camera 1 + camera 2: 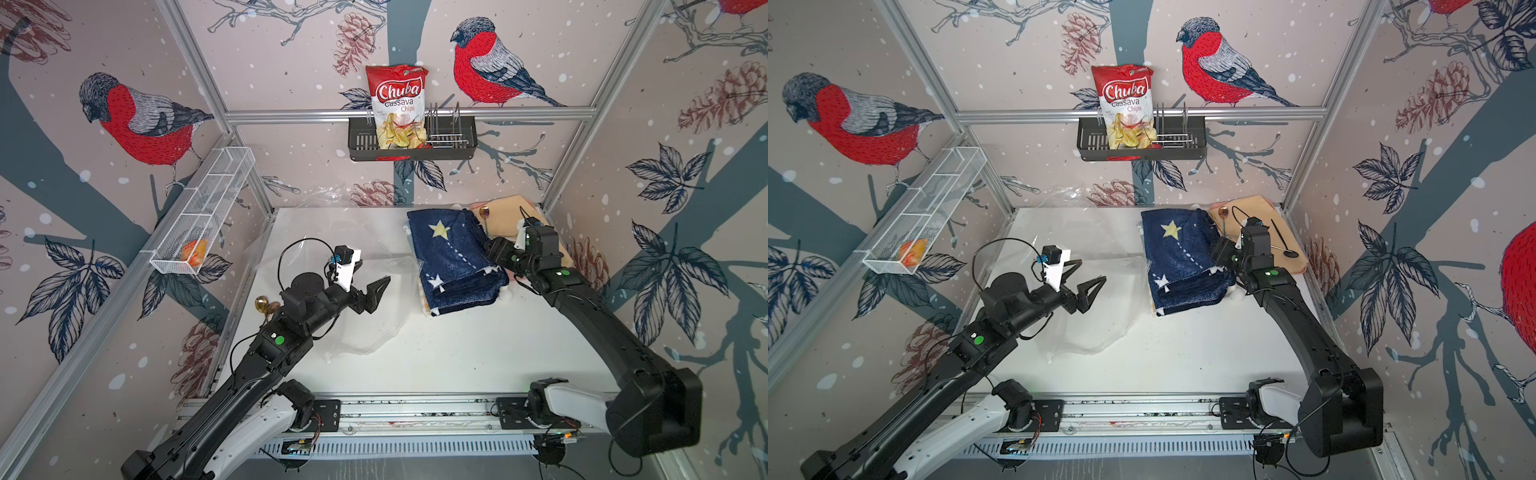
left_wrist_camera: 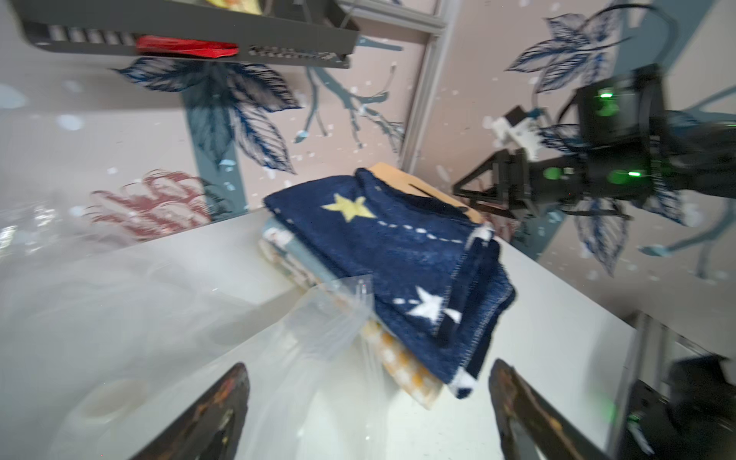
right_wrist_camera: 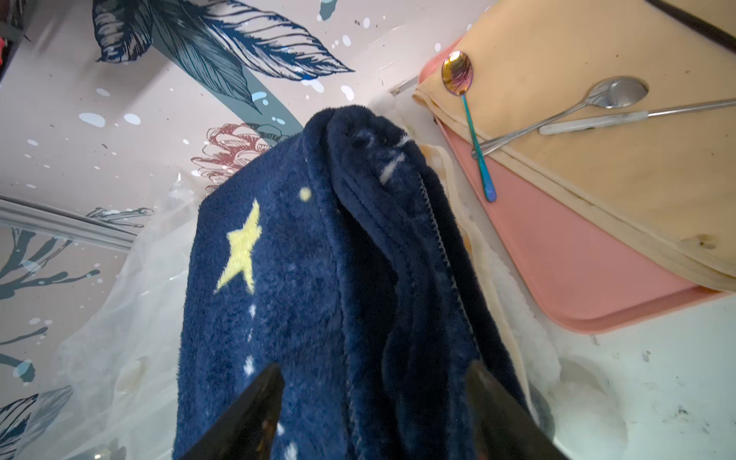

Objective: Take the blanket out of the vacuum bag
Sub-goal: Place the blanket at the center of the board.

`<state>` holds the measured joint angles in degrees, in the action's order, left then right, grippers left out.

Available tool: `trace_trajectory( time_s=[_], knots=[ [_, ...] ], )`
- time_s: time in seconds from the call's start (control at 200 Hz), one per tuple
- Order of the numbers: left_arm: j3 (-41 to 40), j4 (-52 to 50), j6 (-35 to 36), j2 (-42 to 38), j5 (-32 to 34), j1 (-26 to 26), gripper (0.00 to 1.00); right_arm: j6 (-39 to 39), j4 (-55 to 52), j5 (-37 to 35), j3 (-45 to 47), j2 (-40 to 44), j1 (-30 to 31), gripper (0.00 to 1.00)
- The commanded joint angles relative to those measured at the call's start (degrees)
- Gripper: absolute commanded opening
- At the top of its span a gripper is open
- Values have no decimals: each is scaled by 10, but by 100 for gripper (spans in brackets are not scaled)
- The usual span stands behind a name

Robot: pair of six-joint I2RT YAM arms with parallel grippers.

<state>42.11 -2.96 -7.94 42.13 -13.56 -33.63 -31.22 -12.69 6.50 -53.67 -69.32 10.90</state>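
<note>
Navy fleece blanket, star print, folded in a thick stack, sits on the white tabletop toward the far right, fully outside the vacuum bag. The bag lies flat and looks empty just to its left, with one corner reaching the stack's left side. Blanket is probably soft, light, floppy and not fragile. It would sag and unfold if lifted by a single layer, so best to pinch several layers at once across the bunched fold on its right edge. Bag film looks thin, slippery and crinkly, so take it by an edge only. Right pincer is spread, jaws straddling the blanket's right fold and pinching nothing; can't tell if it touches the pile. Left pincer is wide apart over the bag, nothing between the jaws. Wooden board on a pink tray sits just right of the blanket.
</note>
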Motion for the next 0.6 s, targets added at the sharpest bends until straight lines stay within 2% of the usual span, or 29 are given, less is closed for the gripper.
trace_trajectory(
  time_s=[0.0, 0.025, 0.045, 0.115, 0.16, 0.195, 0.275, 0.35, 0.46, 0.5, 0.595],
  knots=[
    [-2, 76, -13, -11, -16, 0, 80, 3, 51, 16, 13, -3, -20, 74],
    [-1, 77, -21, -12, 25, 0, 71, 1, 58, 22, 16, -8, -27, 75],
    [2, 76, -28, -13, 63, 0, 60, -1, 64, 29, 18, -10, -35, 75],
    [15, 55, -66, -11, 234, 0, 0, -9, 81, 47, 23, -22, -55, 75],
    [26, 29, -98, -3, 344, 5, 0, -13, 86, 60, 23, -42, -65, 75],
    [34, 2, -130, 6, 404, 13, 0, -18, 90, 66, 23, -52, -67, 75],
    [44, -40, -186, 36, 457, 43, 0, -23, 105, 81, 26, -70, -61, 74],
    [37, -75, -258, 64, 475, 83, 0, -24, 111, 89, 26, -82, -53, 74],
    [-10, -62, -325, 86, 492, 130, 0, -21, 116, 94, 31, -82, -48, 74],
    [-27, -58, -356, 94, 496, 149, 12, -20, 118, 94, 33, -80, -48, 75],
    [-66, -29, -418, 124, 471, 200, 16, -17, 122, 101, 37, -83, -48, 75]
  ],
)
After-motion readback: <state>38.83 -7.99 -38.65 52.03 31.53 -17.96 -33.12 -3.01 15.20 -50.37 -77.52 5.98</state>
